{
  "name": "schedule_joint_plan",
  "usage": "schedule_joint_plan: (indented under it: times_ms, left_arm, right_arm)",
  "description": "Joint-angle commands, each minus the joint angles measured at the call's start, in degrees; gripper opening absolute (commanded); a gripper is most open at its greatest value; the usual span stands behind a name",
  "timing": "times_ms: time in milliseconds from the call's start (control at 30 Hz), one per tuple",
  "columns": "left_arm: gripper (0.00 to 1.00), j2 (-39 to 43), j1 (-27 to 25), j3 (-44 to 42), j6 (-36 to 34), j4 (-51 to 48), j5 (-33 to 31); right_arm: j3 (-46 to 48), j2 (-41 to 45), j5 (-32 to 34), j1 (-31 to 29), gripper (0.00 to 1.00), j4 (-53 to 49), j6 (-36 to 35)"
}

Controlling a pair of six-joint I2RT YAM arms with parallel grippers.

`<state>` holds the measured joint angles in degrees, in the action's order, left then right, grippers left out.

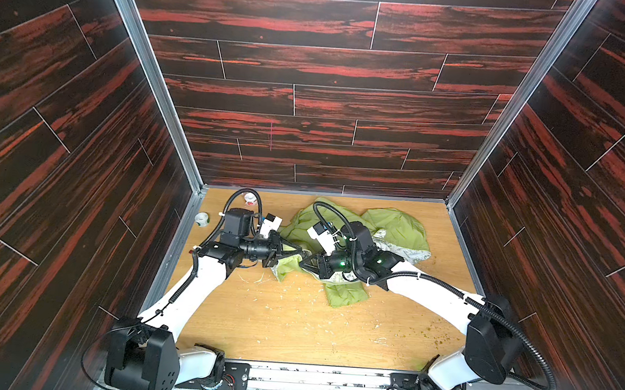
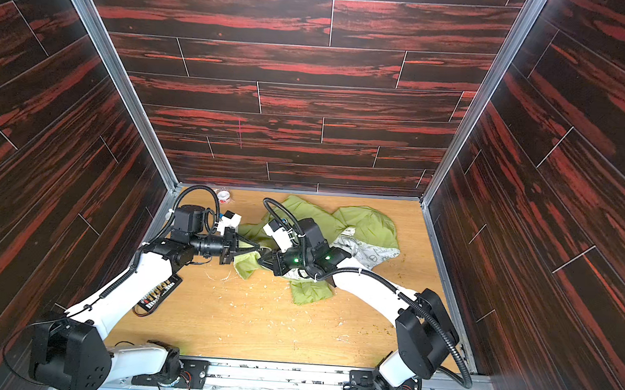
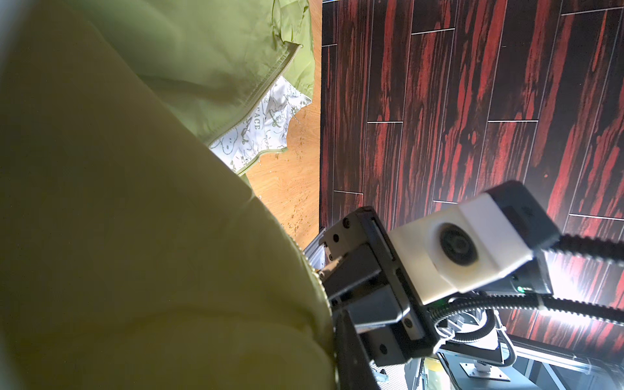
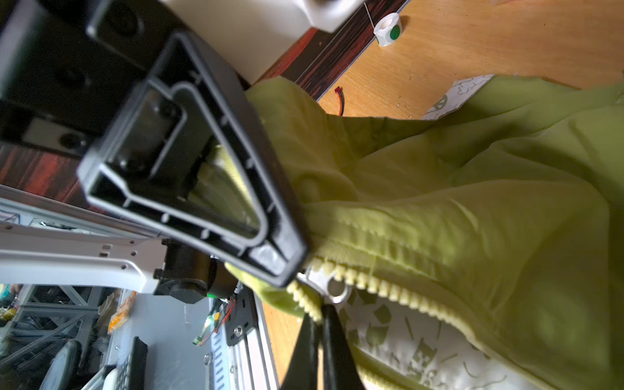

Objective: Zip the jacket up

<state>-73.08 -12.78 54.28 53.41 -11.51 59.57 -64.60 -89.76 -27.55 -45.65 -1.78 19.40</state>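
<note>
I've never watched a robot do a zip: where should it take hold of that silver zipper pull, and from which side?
Probably the flat holed tab of the zipper pull, pinched across its faces, coming over the lining of the jacket, where the parted teeth leave it bare.

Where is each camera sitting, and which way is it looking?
Top views: high above the table, front side, looking down toward the back wall; left arm and right arm show, left pincer and right pincer close together at the jacket.
Left wrist: on the left arm, close against the jacket, facing the right arm's camera; own pincer mostly hidden.
Right wrist: on the right arm, facing the zipper and left pincer; own fingertips show.
Shared: both wrist views show zipper and patterned lining; each sees the other arm.
</note>
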Motion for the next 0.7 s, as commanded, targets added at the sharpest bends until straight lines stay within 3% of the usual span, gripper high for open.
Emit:
schedule_joint_plan:
  times_ms: [0,200,333,667]
  left_arm:
    - [0.00,0.5,-0.2,0.4,-0.4,1.8,1.4]
    - [0.00,0.4,-0.2,0.7,-0.2,2.6,1.4]
    - [0.00,0.4,-0.2,0.9,-0.2,2.8,1.3]
    - [0.00,1.1,-0.2,0.5,0.1,2.8,1.4]
  right_arm:
    - [3.0,1.6,-1.3,1.1,0.20,2.4,4.2]
    - [9.8,6.9,-7.9,6.3,0.44,12.0,18.0]
    - [13.6,6.9,-13.9,9.3,0.46,23.9,32.0]
    - [16.5,0.3,-14.3,9.6,0.52,52.7,54.3]
